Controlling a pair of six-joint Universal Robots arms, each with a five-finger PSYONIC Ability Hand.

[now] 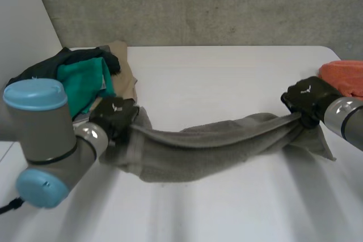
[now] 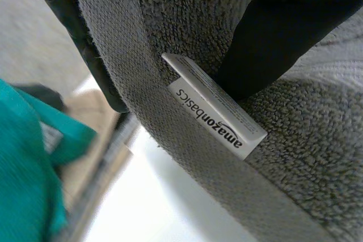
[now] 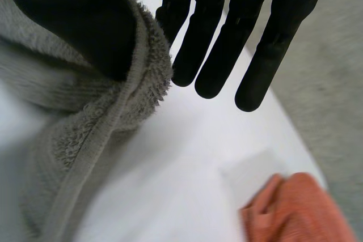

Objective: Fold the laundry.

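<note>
A grey towel hangs in a sagging band above the white table, stretched between both hands. My left hand is shut on its left end. Seen from the left wrist, the thumb presses the terry towel beside a white label, with dark fingers behind the cloth. My right hand holds the right end. At the right wrist, the thumb pinches the towel's hemmed edge while the other fingers stick out straight past it.
A pile of laundry lies at the back left: a teal cloth, a black one and a tan one. An orange cloth lies at the table's right edge, also below my right hand's fingers.
</note>
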